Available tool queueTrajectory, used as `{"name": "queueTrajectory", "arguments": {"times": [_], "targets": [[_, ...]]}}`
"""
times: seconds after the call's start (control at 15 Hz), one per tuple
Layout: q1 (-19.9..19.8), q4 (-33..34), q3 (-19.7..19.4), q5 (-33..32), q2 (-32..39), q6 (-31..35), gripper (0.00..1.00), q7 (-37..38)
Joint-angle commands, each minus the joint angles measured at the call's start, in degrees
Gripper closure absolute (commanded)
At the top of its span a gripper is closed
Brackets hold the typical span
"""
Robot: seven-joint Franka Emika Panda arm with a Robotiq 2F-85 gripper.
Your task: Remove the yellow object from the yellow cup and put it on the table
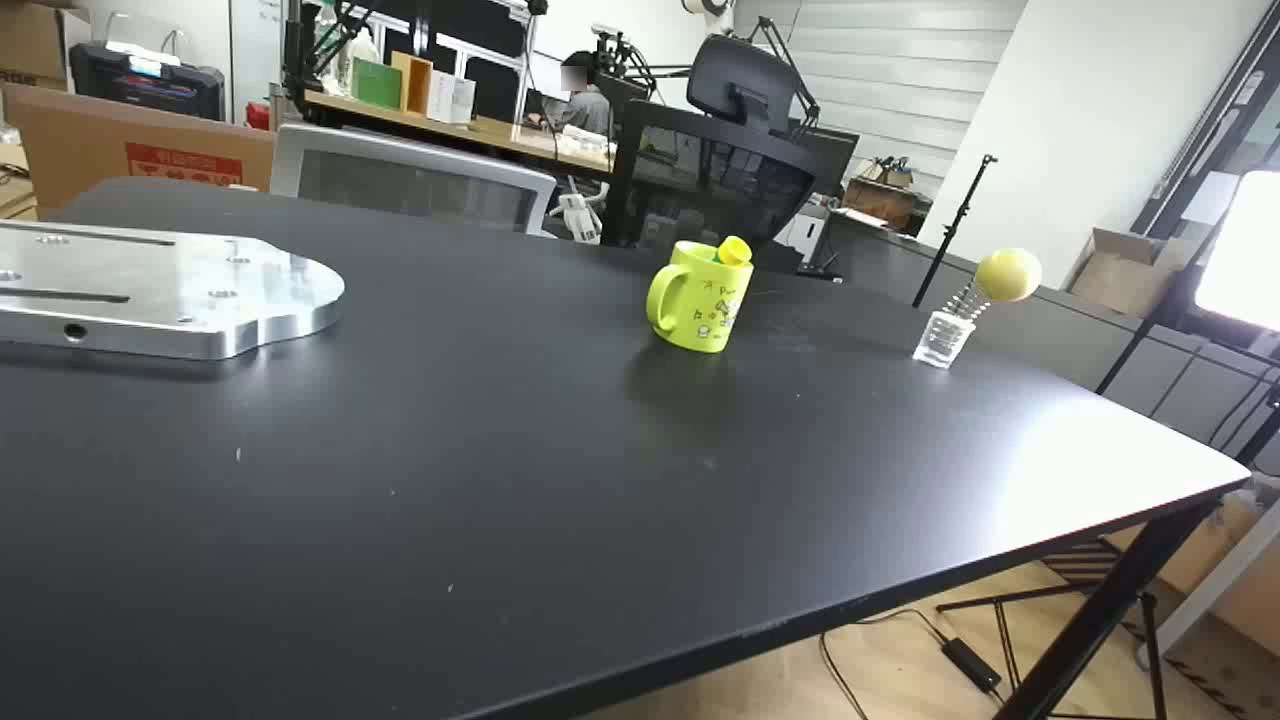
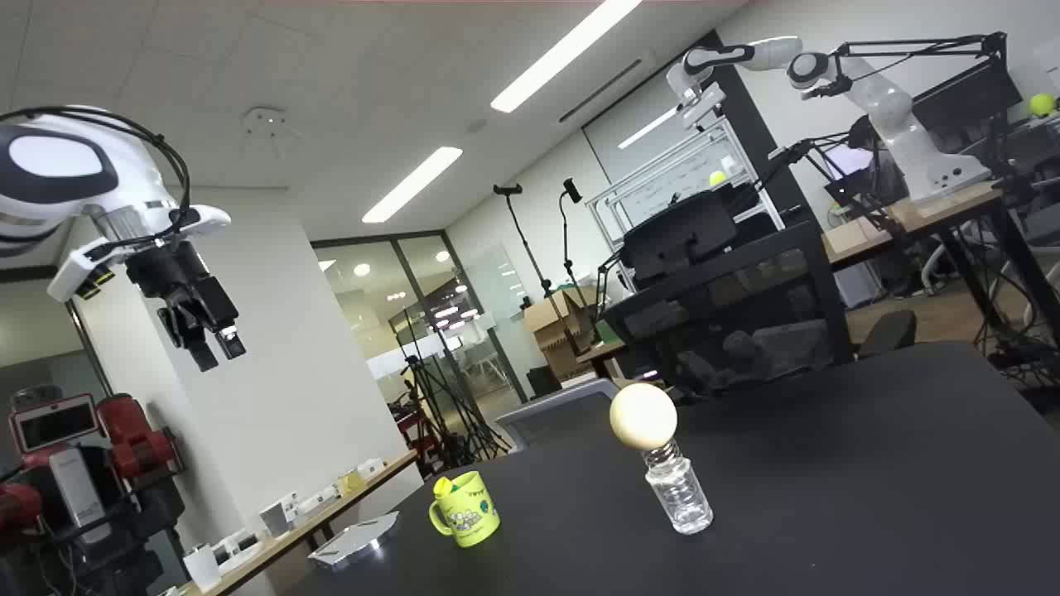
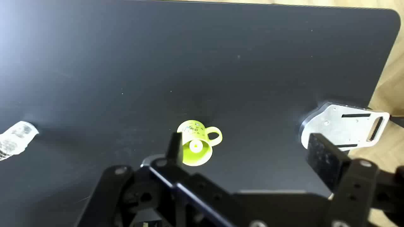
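Note:
The yellow cup [image 1: 700,308] stands upright on the black table [image 1: 450,500]. It also shows in an exterior view [image 2: 469,515] and in the wrist view [image 3: 192,130]. The yellow object leans inside the cup, its top end above the rim in both exterior views [image 1: 735,250] [image 2: 443,487]. Its lower part is hidden by the cup wall. From above, its round end [image 3: 196,146] shows within the cup mouth. My gripper [image 2: 219,354] is high above the table, open and empty. In the wrist view the gripper [image 3: 246,142] has its left finger overlapping the cup's edge.
A clear stand [image 1: 944,340] with a yellow ball [image 1: 1008,275] is on the table; the stand shows at the wrist view's left edge [image 3: 19,137]. A silver metal plate [image 3: 344,126] lies on the cup's handle side. Chairs [image 1: 410,185] stand behind the table.

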Motion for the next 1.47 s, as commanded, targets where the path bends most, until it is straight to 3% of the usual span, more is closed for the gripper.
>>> {"name": "queueTrajectory", "arguments": {"times": [0.0, 0.53, 0.87, 1.4], "targets": [[0.1, 0.1, -0.1, -0.1, 0.0, 0.0, 0.00, 0.0], [0.1, 0.1, -0.1, -0.1, 0.0, 0.1, 0.00, 0.0], [-2.9, 1.0, 1.6, -6.5, 5.6, 11.8, 0.00, 1.8], [-5.3, 7.0, 2.7, -16.9, 23.3, 28.5, 0.00, 5.0]]}}
